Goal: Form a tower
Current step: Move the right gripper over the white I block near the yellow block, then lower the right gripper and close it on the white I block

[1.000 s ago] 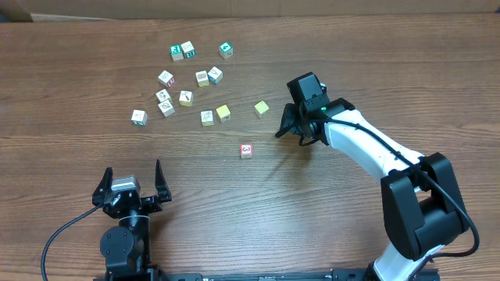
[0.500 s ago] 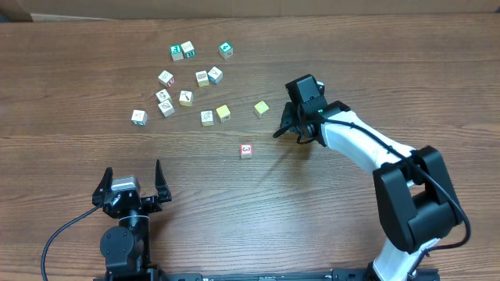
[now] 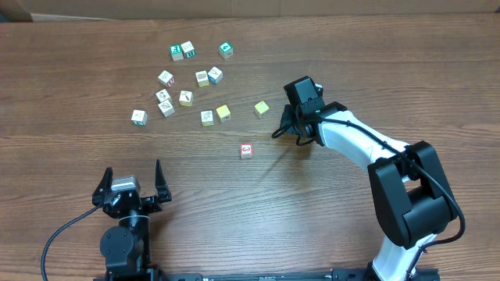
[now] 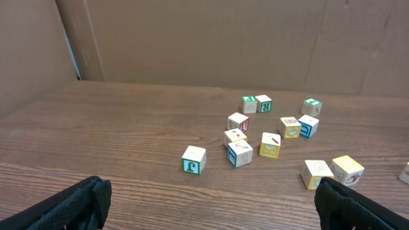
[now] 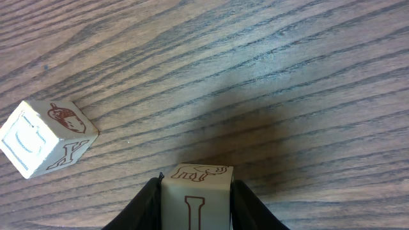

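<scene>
Nearest, the left pincer (image 3: 131, 176) sits parked, jaws wide and empty. Out on the brown wooden worktop (image 3: 328, 226), a small wooden cube with a red mark (image 3: 246, 150) lies alone with open room all round, probably the base. Just beyond it, the right pincer (image 5: 195, 204) grips a pale wooden cube with a brown animal drawing (image 5: 195, 185). No tower stands yet, so the next move is to lift this cube and square it over the base. The loose scattered cubes (image 3: 187, 86) crowd farther back.
</scene>
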